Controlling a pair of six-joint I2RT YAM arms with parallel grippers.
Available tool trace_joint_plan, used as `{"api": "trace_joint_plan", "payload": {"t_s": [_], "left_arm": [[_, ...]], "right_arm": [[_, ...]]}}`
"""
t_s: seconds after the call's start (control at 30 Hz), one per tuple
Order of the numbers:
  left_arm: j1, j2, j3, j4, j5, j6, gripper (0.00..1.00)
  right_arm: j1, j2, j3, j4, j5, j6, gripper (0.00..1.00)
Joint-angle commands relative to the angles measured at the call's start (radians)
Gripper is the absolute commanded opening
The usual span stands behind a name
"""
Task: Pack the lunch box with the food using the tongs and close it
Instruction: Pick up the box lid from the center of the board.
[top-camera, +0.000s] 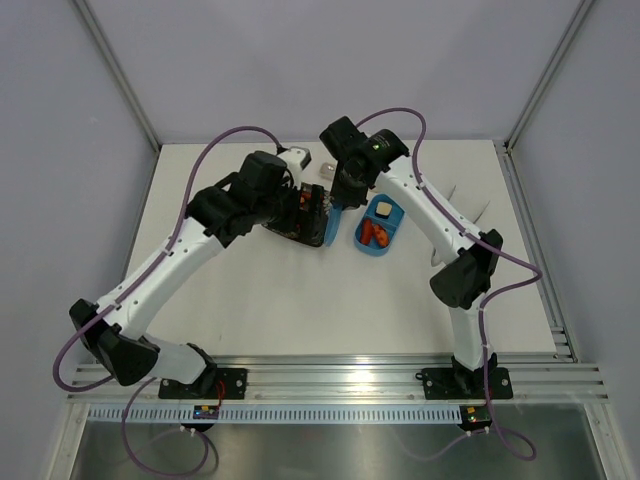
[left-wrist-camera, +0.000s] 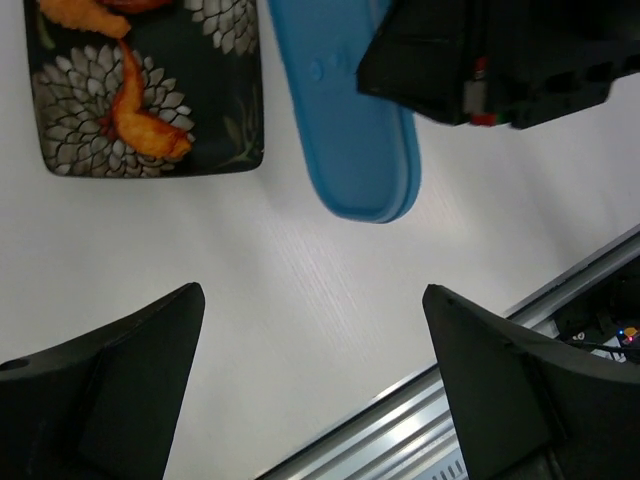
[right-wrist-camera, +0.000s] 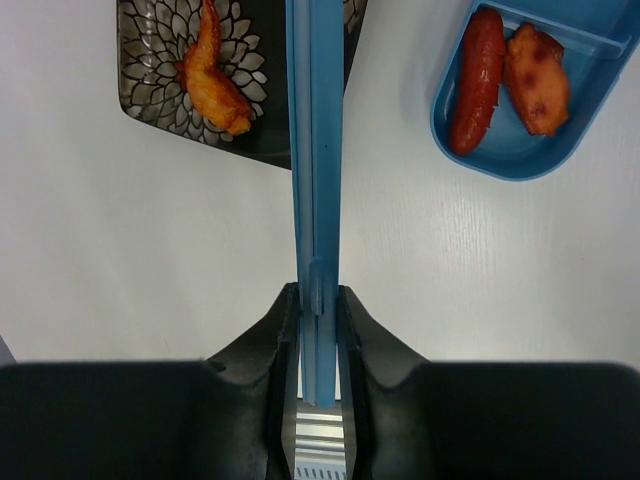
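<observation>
The light-blue lunch box lies open right of centre, with a red sausage, an orange fried piece and a pale block inside. Its blue lid stands on edge, clamped between the fingers of my right gripper, between the box and the black plate. More orange food lies on that plate. My left gripper hangs open over the plate, holding nothing. From the left wrist view the lid shows broadside. The tongs are on the table at the right, partly hidden by my right arm.
A small pale object sits behind the plate. The pale tongs lie to the right of the box. The aluminium rail runs along the table's near edge. Both arms crowd together over the plate.
</observation>
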Motion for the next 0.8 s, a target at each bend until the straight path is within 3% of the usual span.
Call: {"api": "trace_joint_plan", "payload": {"t_s": [0.0, 0.4, 0.6, 0.77], "left_arm": [[-0.045, 0.050, 0.027, 0.126, -0.031, 0.016, 0.95], [-0.160, 0.014, -0.215, 0.488, -0.173, -0.050, 0.82], [-0.164, 0.047, -0.207, 0.524, -0.199, -0.015, 0.75], [-0.167, 0.083, -0.181, 0.525, -0.222, 0.007, 0.63]], "right_arm": [[-0.007, 0.008, 0.052, -0.028, -0.001, -0.006, 0.00], [-0.064, 0.028, 0.076, -0.013, -0.187, 0.017, 0.00], [-0.085, 0.031, 0.076, 0.005, -0.261, 0.027, 0.00], [-0.092, 0.037, 0.076, 0.010, -0.285, 0.027, 0.00]]}}
